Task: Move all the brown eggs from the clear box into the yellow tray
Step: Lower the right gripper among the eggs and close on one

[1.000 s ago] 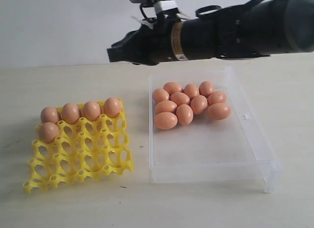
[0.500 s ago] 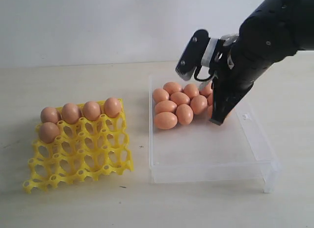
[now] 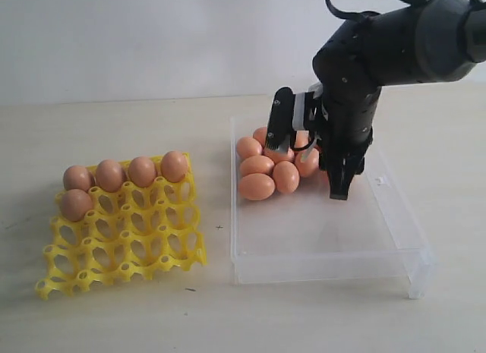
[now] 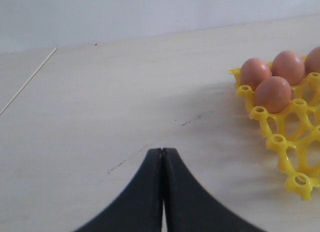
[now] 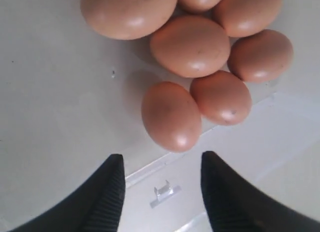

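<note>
The yellow tray (image 3: 121,231) lies on the left of the table. It holds several brown eggs (image 3: 125,172) along its far row, plus one in the row in front. More brown eggs (image 3: 257,186) cluster at the far end of the clear box (image 3: 326,231) on the right. My right gripper (image 3: 306,169) hangs open over that cluster and holds nothing. In the right wrist view the nearest egg (image 5: 171,116) lies just beyond the open right gripper (image 5: 162,157). My left gripper (image 4: 162,150) is shut and empty over bare table beside the tray (image 4: 280,139). It does not show in the exterior view.
The box's small latch tab (image 5: 165,192) sits on its side wall, below the right gripper's jaws. The box's near half (image 3: 319,224) holds no eggs. Most tray cells (image 3: 137,239) stand unfilled. A pale wall rises behind the table.
The right arm swung down from high behind the box to just over the egg cluster. Its jaws went from shut to open. Eggs and tray stayed put.
</note>
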